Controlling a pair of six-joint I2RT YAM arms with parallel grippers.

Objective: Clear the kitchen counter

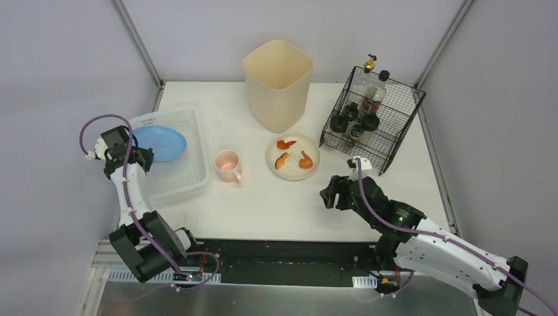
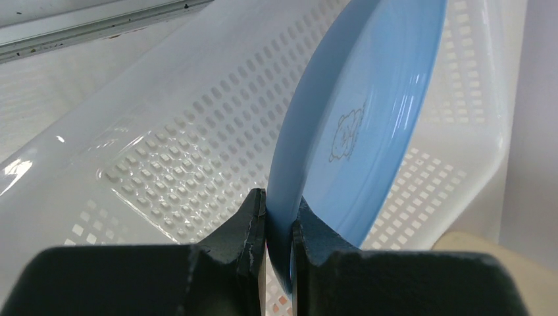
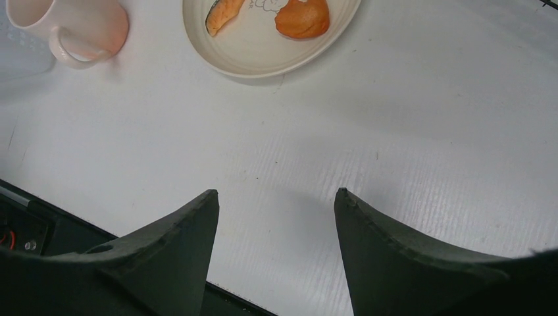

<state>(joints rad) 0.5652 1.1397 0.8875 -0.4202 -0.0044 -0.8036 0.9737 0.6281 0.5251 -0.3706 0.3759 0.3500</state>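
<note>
Kitchen counter (image 1: 283, 204): flat below me, fixed; a mug (image 1: 228, 164) and a cream plate (image 3: 250, 56) stand on it
Blue plate (image 2: 368, 118): stiff, glossy, likely slippery and breakable; best held by the rim
Left gripper (image 2: 279, 212): pinching that rim, plate on edge over the basket (image 2: 184, 151)
Right gripper (image 3: 276, 197): fingers spread, empty, above bare counter

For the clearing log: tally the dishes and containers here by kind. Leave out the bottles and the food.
Plates: 2 (blue plate, cream plate)
Mugs: 1 (pink mug)
Bins: 1 (beige bin)
Baskets: 1 (white basket)
Wire racks: 1 (black wire rack)
Total: 6
</note>
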